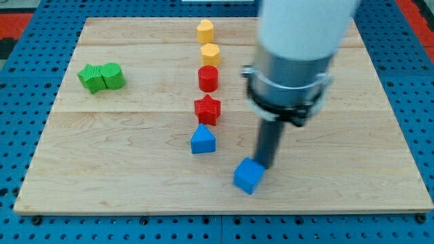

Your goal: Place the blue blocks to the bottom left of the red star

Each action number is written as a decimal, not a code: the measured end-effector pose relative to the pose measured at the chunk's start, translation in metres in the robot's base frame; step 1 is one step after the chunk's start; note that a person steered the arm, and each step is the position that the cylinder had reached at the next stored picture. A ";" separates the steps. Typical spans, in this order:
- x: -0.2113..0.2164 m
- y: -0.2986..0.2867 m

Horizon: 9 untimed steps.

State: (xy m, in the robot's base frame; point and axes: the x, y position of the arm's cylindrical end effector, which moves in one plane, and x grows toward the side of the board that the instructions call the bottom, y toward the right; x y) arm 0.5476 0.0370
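The red star [207, 109] lies near the middle of the wooden board [122, 142]. A blue house-shaped block [203, 139] sits just below it, slightly to its left, almost touching it. A blue cube [248, 176] lies lower and to the right, near the board's bottom edge. My tip [263, 163] is at the cube's upper right corner, touching or nearly touching it. The arm's white and grey body [298, 54] rises above the rod.
A red cylinder [208, 78], a yellow hexagonal block [209, 53] and a yellow block [205, 30] stand in a column above the star. Two green blocks [101, 76] lie together at the view's upper left.
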 end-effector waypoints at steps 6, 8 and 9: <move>0.037 -0.027; 0.020 -0.049; 0.020 -0.014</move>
